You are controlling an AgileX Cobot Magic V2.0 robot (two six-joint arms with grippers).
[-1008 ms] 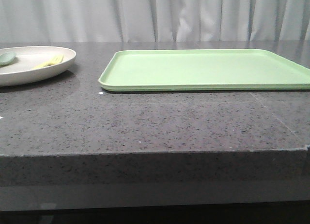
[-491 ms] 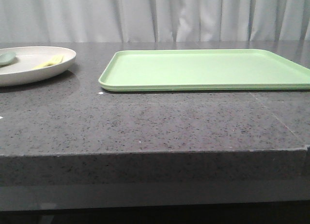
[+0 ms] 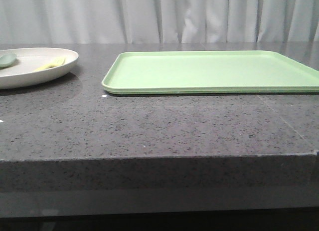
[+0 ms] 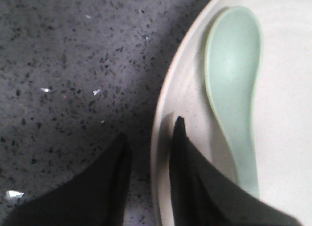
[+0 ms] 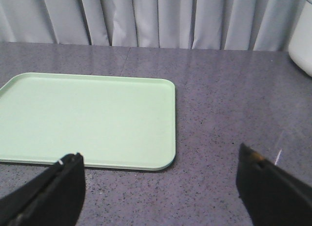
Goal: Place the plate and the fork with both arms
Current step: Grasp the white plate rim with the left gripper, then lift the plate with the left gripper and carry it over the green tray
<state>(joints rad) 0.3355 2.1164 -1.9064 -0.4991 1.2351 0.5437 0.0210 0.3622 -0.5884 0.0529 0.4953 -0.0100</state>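
The cream plate (image 3: 30,74) sits on the dark stone table at the far left, with the yellow fork (image 3: 50,64) lying in it. The fork is out of sight in the left wrist view. There my left gripper (image 4: 151,140) straddles the plate (image 4: 287,89) rim. One finger rests inside the plate and the other stands outside over the table. The jaws are narrowly apart, and a thin strip of table shows between the outer finger and the rim. My right gripper (image 5: 161,162) hangs wide open and empty above bare table, short of the tray corner. Neither gripper shows in the front view.
A pale grey-green spoon (image 4: 234,84) lies in the plate close beside my inner left finger, and the spoon (image 3: 7,59) also shows in the front view. A flat light-green tray (image 3: 214,71) lies to the right of the plate. A white object (image 5: 302,40) stands at the far right.
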